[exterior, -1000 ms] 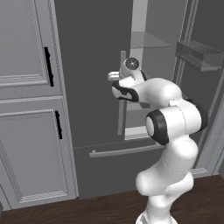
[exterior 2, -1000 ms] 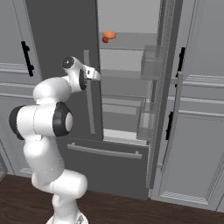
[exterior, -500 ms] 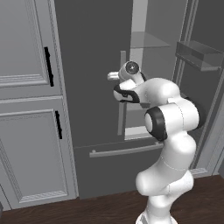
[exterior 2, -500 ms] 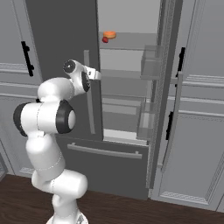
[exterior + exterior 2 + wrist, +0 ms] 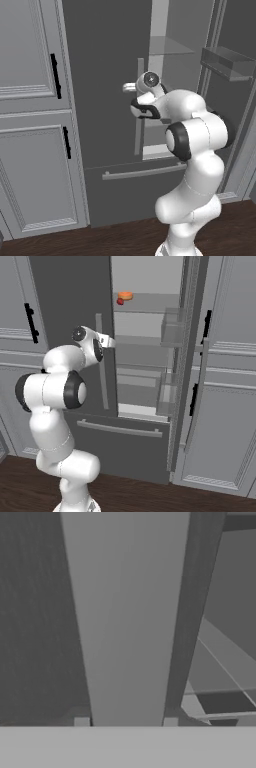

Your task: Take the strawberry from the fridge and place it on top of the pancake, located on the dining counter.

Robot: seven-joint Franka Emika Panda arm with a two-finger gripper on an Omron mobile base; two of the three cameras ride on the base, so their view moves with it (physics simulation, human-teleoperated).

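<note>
Fridge [image 5: 75, 301]: right door swung open, left door closed. Your gripper [image 5: 131, 88] sits at the left door's vertical bar handle [image 5: 139, 107], about a third of the way down it. In the hand view that handle [image 5: 127, 622] runs straight up between the fingertips [image 5: 81, 722], which press against its two sides, so the jaws are closed on the bar.

Strawberry [image 5: 120, 301]: small dark-red berry on an upper shelf inside the open compartment, just beside a flat orange disc [image 5: 125, 295], left of it and a little nearer the shelf's front edge. It lies above the gripper and to its right in the right base view, well apart from it.

Bottom drawer [image 5: 117, 448] is shut, its horizontal bar level. Panelled cabinets [image 5: 32, 125] with black handles stand left of the fridge. Dark wood floor [image 5: 120, 240] below.
</note>
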